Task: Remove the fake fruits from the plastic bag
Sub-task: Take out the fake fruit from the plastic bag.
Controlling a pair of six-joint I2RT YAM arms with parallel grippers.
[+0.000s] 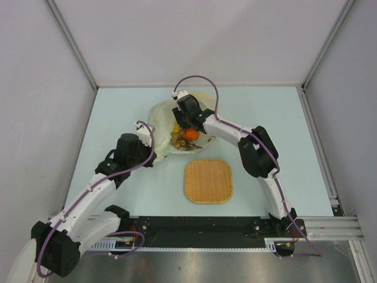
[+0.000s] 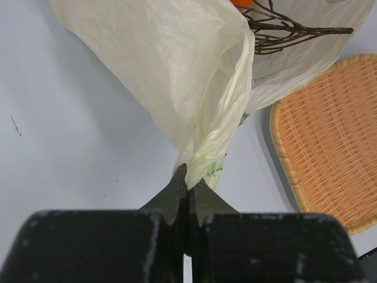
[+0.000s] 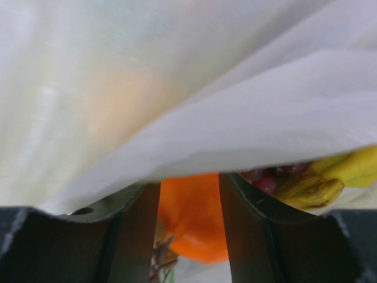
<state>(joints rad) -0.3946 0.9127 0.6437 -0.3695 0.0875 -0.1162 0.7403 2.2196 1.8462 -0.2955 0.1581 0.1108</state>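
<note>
The pale yellow-green plastic bag [image 1: 158, 121] lies open at the middle of the table. My left gripper [image 1: 153, 155] is shut on the bag's bunched near edge [image 2: 206, 159], fingertips closed [image 2: 188, 184]. My right gripper [image 1: 188, 127] reaches into the bag's mouth, and its jaws are open at the orange [image 3: 191, 224], which also shows in the top view [image 1: 192, 134]. Bag film [image 3: 177, 76] drapes over the fingers. A banana bunch [image 3: 347, 168] and dark grapes [image 3: 268, 181] lie to the right of it. A brown nut-like cluster [image 1: 178, 141] and a dry twig [image 2: 283, 32] lie at the bag's mouth.
The flat square woven orange mat [image 1: 208, 181] lies on the table just in front of the bag, and it also shows in the left wrist view [image 2: 330, 141]. Grey walls enclose the table on three sides. A black rail runs along the near edge.
</note>
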